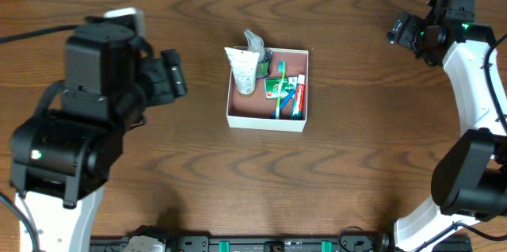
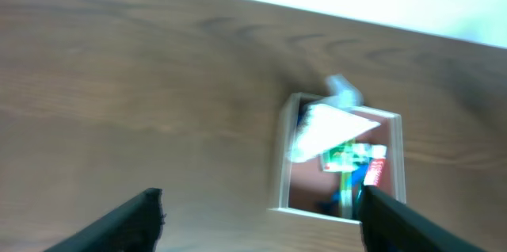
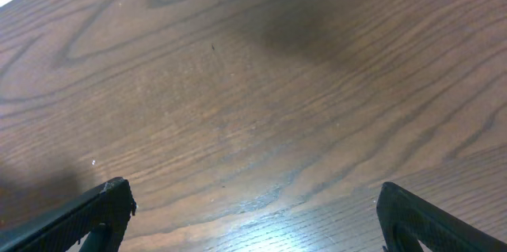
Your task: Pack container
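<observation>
Though it's square, container (image 1: 267, 122) — mouth upward

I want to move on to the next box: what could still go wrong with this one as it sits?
1. The white tube leans on the container rim, its top past the wall; a nudge could tip it out.
2. The left gripper, open, points toward the box; a careless pass might catch the tube.

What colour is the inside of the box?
The box is pinkish-brown inside, seen best from overhead.
</observation>
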You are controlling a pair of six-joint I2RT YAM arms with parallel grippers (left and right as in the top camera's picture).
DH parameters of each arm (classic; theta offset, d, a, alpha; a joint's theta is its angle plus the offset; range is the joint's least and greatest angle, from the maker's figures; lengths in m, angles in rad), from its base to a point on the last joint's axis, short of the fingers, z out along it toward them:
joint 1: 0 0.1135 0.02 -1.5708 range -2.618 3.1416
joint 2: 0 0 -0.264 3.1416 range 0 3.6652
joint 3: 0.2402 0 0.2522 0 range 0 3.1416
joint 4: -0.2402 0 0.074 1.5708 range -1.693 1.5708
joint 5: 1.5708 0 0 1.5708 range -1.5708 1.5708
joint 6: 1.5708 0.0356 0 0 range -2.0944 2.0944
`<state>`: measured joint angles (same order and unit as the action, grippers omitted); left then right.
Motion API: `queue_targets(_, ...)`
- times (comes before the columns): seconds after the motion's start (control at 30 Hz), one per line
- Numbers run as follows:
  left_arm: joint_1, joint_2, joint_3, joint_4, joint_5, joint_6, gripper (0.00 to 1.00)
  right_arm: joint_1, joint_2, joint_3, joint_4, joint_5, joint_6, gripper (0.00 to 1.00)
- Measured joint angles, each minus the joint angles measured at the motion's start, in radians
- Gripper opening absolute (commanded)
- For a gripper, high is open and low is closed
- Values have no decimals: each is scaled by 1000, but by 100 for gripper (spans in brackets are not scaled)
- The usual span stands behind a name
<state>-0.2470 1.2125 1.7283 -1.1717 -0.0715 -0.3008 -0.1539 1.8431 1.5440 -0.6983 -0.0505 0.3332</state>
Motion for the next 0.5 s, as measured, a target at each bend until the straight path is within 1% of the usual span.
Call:
queue_targets(0.03, 24, -2, 0, -14, -7, -3, 98, 0, 0, 0, 0, 0, 0, 99)
queue_targets(0.13, 57, 1, 0, -32, -11, -7, 98, 0, 0, 0, 0, 0, 0, 99)
queue_targets(0.5, 60, 3, 0, -35, -13, -6, 98, 0, 0, 0, 0, 0, 0, 99)
